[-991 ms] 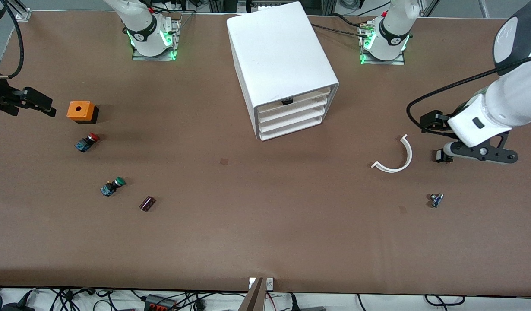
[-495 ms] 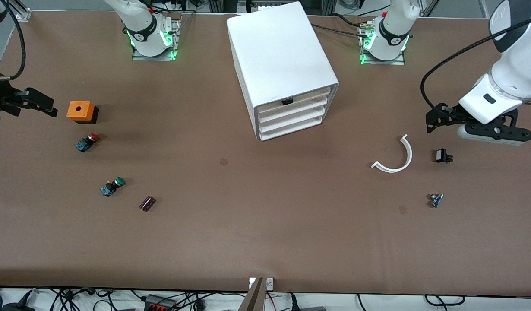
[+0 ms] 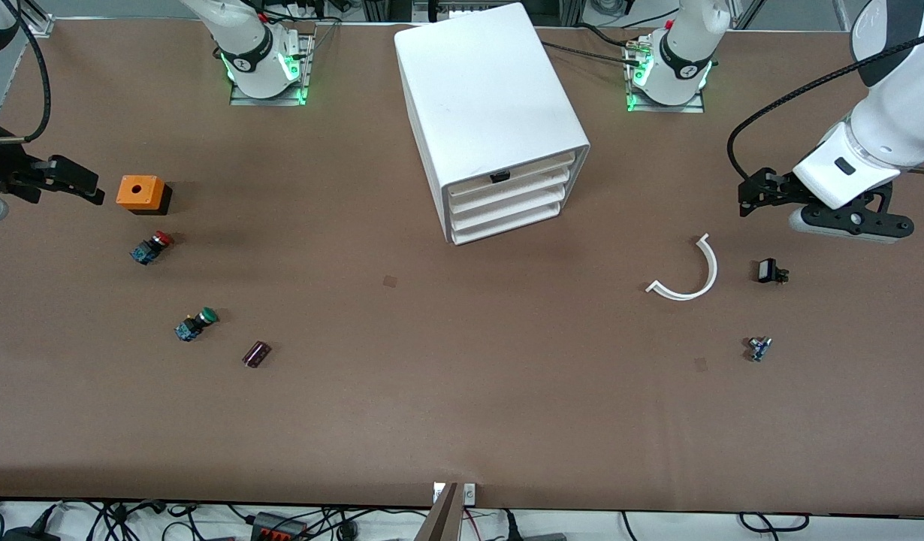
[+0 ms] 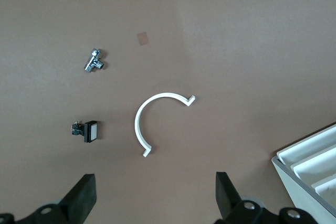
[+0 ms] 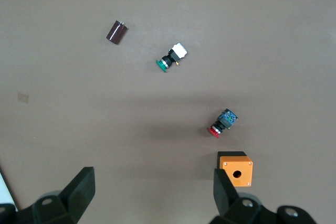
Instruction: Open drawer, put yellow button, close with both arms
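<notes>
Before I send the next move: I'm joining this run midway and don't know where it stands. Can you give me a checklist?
1. Top drawer state known: ok, it looks shut, in line with the three below.
2. Yellow button located: not ok, none shows in any view; only the red-capped switch, green-capped switch and black switch with a white face lie out.
3. Left gripper free: ok, fingers open and empty, over the table by the white curved piece.
4. Right gripper free: ok, fingers open and empty, beside the orange box.
5. Button inside the drawer: cannot tell.
</notes>
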Controlling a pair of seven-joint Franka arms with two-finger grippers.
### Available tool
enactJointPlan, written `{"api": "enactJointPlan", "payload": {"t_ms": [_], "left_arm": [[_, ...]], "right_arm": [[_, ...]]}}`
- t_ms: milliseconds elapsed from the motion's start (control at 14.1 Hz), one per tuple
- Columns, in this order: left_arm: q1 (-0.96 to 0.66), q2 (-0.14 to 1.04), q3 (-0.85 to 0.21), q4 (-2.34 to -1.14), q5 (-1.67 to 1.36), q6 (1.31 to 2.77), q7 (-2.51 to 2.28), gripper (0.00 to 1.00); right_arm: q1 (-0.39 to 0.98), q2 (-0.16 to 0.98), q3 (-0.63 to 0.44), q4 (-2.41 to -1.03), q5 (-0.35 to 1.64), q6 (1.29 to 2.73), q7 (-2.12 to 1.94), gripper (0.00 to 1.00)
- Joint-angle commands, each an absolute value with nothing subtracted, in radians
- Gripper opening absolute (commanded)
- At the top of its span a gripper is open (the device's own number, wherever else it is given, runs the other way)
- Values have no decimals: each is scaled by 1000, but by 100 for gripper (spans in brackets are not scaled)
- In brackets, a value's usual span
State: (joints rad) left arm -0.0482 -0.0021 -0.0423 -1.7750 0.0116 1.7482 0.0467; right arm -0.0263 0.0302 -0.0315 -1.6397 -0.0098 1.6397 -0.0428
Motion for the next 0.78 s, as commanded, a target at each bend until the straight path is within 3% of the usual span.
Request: {"api": "enactJointPlan", "payload": {"t_ms": [0,708], "left_arm": [[-31,-15,-63,-1761,15,1713,58,100],[-37,-14,-63,-1753,14,1706,57,100]], "right_arm": [[-29,6,-28,-1664,-15,1654,-54,100],[-29,8,-28,-1664,-15,1654,-54,100]]}}
